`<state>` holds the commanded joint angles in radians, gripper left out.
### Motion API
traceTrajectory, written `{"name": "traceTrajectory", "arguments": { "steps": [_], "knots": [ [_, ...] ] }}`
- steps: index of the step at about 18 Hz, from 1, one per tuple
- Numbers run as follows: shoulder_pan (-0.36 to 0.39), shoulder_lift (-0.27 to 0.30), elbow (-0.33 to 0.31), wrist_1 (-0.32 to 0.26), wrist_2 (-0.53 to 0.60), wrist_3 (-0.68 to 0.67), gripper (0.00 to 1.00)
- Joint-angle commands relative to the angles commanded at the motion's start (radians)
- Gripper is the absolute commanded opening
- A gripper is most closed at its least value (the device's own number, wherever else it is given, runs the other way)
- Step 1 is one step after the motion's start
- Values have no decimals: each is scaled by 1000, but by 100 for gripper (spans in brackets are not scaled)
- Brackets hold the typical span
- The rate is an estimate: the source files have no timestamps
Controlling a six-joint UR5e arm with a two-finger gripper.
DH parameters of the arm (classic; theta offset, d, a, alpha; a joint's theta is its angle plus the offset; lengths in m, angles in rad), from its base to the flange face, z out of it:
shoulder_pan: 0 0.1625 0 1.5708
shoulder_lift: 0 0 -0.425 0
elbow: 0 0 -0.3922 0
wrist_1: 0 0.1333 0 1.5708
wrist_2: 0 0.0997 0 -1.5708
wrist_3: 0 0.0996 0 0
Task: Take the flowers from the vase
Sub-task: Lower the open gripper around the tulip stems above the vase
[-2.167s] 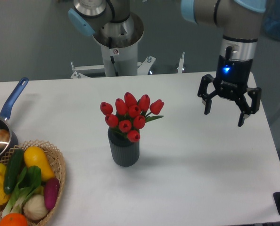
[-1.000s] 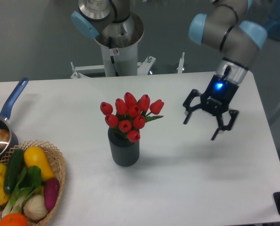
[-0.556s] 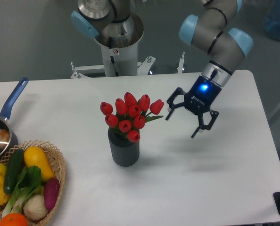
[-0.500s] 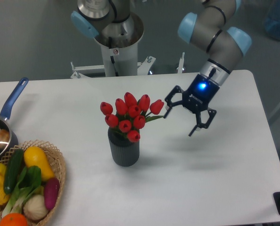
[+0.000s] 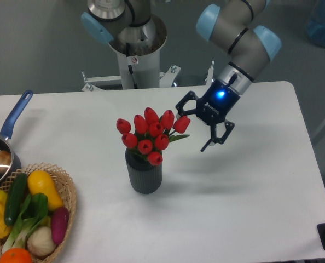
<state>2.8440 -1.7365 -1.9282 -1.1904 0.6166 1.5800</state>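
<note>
Vase: the dark ribbed vase (image 5: 144, 174) stands upright mid-table.
Flowers: the red tulips (image 5: 151, 134) sit in the vase mouth, the one visible stem slanting down to the left.
Gripper: the gripper (image 5: 193, 127), tilted, fingers spread and holding nothing, is just right of the bouquet.
Direction: the buds lie to its left, the nearest bud at its upper finger.

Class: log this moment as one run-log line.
phase: approach | gripper: open, tilted, beside flowers | flowers: in vase | grasp: none
</note>
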Motion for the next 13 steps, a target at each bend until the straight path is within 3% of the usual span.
{"name": "traceTrajectory", "arguments": {
  "steps": [13],
  "knots": [
    [-49, 0, -5, -35, 17, 2, 100]
  ]
}}
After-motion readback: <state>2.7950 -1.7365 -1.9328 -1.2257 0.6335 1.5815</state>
